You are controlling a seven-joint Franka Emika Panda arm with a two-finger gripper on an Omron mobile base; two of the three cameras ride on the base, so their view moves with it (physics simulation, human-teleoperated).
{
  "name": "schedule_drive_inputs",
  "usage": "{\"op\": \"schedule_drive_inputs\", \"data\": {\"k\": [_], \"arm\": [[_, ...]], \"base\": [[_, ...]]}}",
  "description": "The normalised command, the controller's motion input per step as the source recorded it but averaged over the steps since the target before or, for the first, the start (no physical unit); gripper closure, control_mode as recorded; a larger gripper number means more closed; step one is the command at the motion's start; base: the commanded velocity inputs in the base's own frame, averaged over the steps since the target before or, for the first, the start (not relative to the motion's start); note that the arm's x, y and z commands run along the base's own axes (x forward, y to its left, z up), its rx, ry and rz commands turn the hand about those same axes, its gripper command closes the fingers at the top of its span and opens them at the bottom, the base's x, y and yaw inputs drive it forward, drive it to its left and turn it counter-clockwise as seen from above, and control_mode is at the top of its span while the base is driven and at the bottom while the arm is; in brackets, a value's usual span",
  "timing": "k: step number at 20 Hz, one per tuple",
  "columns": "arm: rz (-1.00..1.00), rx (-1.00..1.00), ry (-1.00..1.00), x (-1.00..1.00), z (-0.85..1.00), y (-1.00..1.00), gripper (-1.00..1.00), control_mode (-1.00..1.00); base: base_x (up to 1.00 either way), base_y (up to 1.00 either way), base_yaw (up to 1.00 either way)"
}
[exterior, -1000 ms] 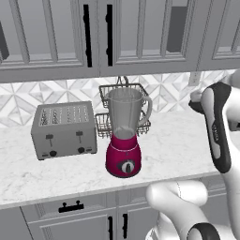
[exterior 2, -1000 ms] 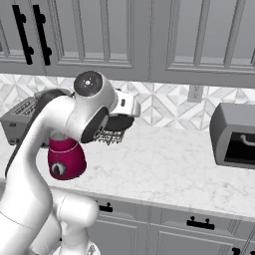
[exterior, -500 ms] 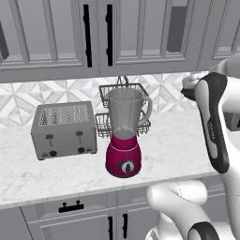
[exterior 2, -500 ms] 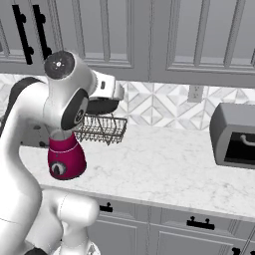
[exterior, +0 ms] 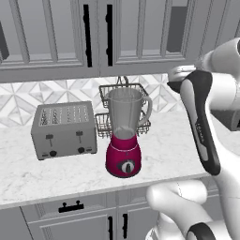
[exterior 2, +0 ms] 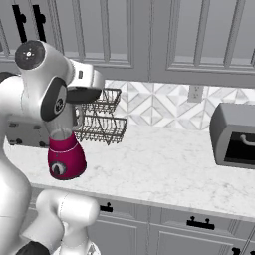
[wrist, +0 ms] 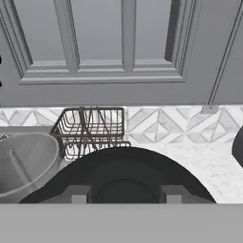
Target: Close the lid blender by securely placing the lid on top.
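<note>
The blender [exterior: 123, 143] stands on the marble surface [exterior: 56, 171], its red base with the grey dial facing forward and its see-through jar upright with the handle on the side away from the toaster [exterior: 64, 129]; the jar mouth is open, with no lid on it; the toaster sits just beside the blender, apart from it; a two-tier wire rack [exterior: 123, 108] stands directly behind the blender, against the tiled wall.

In the hand view the lid [wrist: 123, 171] fills the lower middle as a broad black disc with a raised centre; the two dark fingertips [wrist: 78, 193] rise at its near edge, one on each side of the raised centre, so the hand [wrist: 124, 194] looks to be gripping the lid; the contact itself is cut off by the bottom of the view. The open rim of the blender [wrist: 23, 161] lies beside the lid, lower and off to the side, not beneath it; the wire rack [wrist: 90, 130] shows beyond both, and cabinet doors [wrist: 118, 42] above the blender take up the upper half.

In the left base view the arm is raised to the side of the blender opposite the toaster, well above the surface, with the hand end near the level of the jar top; in the right base view the arm covers much of the blender [exterior 2: 64, 154]; a dark grey appliance [exterior 2: 234, 134] stands far from the blender on the same surface [exterior 2: 164, 169].
</note>
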Motion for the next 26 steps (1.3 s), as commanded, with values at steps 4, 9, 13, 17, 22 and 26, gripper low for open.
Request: {"op": "schedule_drive_inputs", "data": {"k": [4, 9, 13, 17, 22, 26], "arm": [[0.0, 0.0, -0.02, 0.0, 0.0, 0.67, 1.0, -1.0], [0.0, 0.0, 0.0, 0.0, 0.0, 0.66, 1.0, -1.0], [0.0, 0.0, 0.0, 0.0, 0.0, 0.58, 1.0, -1.0], [0.0, 0.0, 0.0, 0.02, 0.0, 0.46, 1.0, -1.0], [0.0, 0.0, 0.0, 0.11, 0.0, 0.29, 1.0, -1.0], [0.0, 0.0, 0.0, 0.13, 0.0, 0.29, 1.0, -1.0]], "base": [[0.0, 0.0, 0.0], [0.0, 0.0, 0.0], [0.0, 0.0, 0.0], [0.0, 0.0, 0.0], [0.0, 0.0, 0.0], [0.0, 0.0, 0.0]]}}
